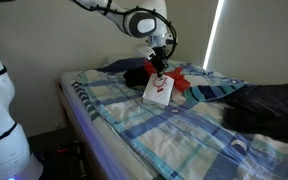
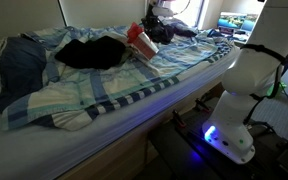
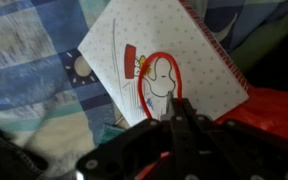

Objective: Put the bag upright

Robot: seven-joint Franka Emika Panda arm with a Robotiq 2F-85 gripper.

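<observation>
The bag (image 1: pixel 158 90) is small and white with a red printed mark, and red material (image 1: pixel 181 79) at its top. It hangs tilted over the blue plaid bed, held by its top. It also shows in an exterior view (image 2: pixel 139 40) and fills the wrist view (image 3: pixel 164 60). My gripper (image 1: pixel 158 64) is above it, shut on the bag's red handle loop (image 3: pixel 164 75). In the wrist view the fingers (image 3: pixel 176 118) are pressed together around the loop.
A plaid blanket (image 1: pixel 174 130) covers the bed. A black bundle (image 2: pixel 92 52) and a dark navy cloth (image 2: pixel 19 62) lie on it, also dark cloth (image 1: pixel 269 105) at one end. The bed edge (image 2: pixel 134 115) glows blue. A window (image 1: pixel 259 35) is behind.
</observation>
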